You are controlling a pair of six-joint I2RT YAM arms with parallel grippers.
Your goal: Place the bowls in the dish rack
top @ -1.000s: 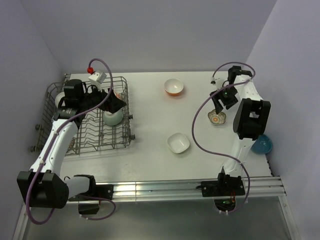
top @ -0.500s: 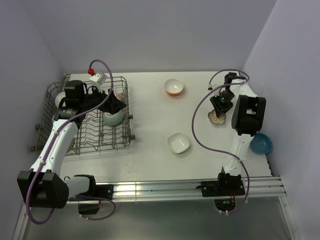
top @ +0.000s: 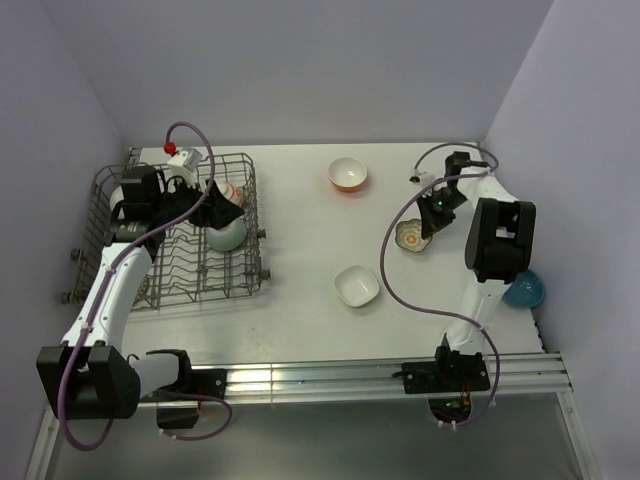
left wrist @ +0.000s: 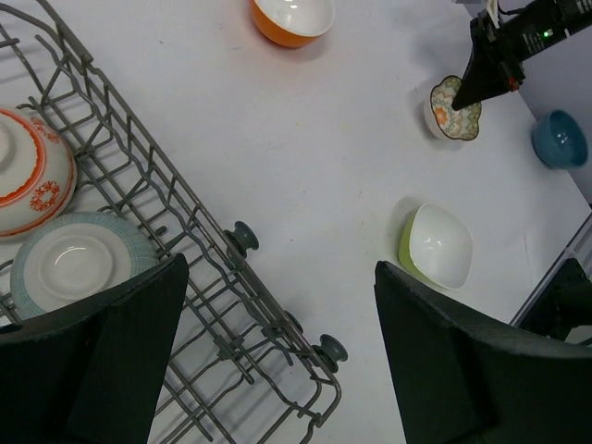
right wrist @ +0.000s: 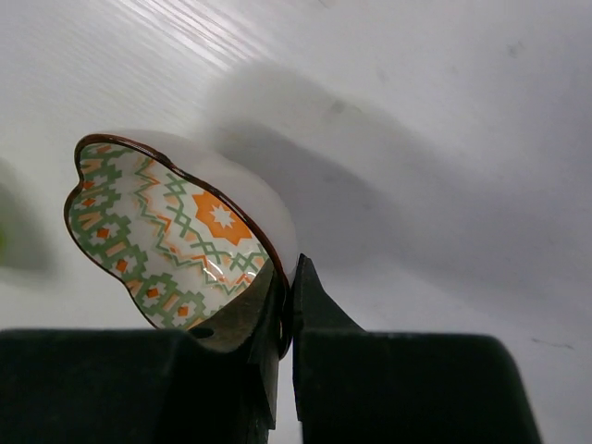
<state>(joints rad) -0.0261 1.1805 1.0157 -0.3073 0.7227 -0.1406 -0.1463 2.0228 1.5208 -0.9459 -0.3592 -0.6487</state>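
Observation:
The grey wire dish rack (top: 180, 275) stands at the table's left. An upturned pale green bowl (top: 226, 236) and a red-orange patterned bowl (top: 231, 191) sit in it. My left gripper (top: 213, 212) hovers open above the rack's right side, with nothing between its fingers (left wrist: 444, 361). My right gripper (right wrist: 287, 310) is shut on the rim of the scalloped multicolour bowl (right wrist: 166, 231), which is tilted at the table's right (top: 408, 236). An orange bowl (top: 347, 174), a square white bowl (top: 357, 286) and a blue bowl (top: 524, 289) rest loose on the table.
A white bowl (top: 118, 195) shows at the rack's far left end. The rack has small wheels (left wrist: 244, 238) on its left and right sides. Walls close the table in on the left, back and right. The blue bowl lies by the right wall.
My right gripper has shut on the scalloped bowl's rim, and the bowl has tipped and shifted a little to the left. The left arm has drawn back slightly over the rack.

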